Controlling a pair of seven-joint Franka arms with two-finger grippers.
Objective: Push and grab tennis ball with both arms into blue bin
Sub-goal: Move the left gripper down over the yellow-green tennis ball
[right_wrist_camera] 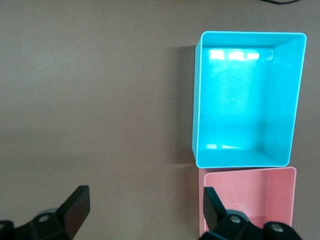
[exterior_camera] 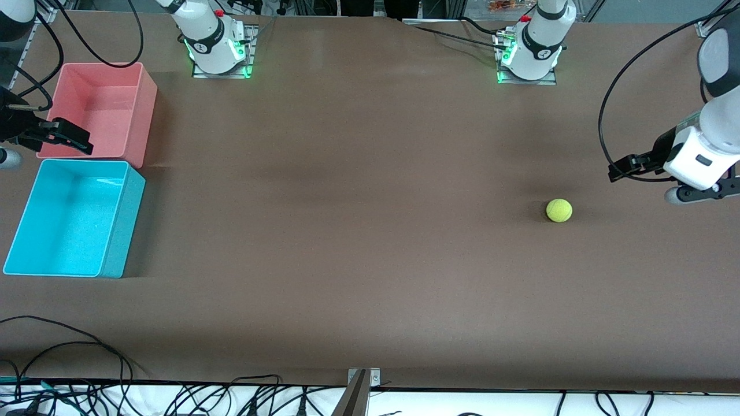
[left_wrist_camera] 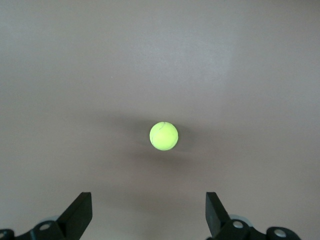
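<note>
1. The fuzzy round ball (exterior_camera: pixel 559 210) sits on the matte brown counter (exterior_camera: pixel 358 231), toward the left arm's end.
2. The smooth blue bin (exterior_camera: pixel 74 219) adjoins the pink bin (exterior_camera: pixel 104 110).
3. The left pincer (exterior_camera: pixel 621 169) and right pincer (exterior_camera: pixel 69 137) hang released, arms partly cropped.

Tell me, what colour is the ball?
Yellow-green; the tennis ball shows best in the left wrist view.

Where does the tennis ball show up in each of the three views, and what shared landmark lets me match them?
Front view: the tennis ball lies on the brown table toward the left arm's end, with the blue bin at the right arm's end.
Left wrist view: the ball sits mid-picture on bare table.
Right wrist view: not in it; only the blue bin and pink bin show.
Shared landmark: the brown tabletop.
</note>
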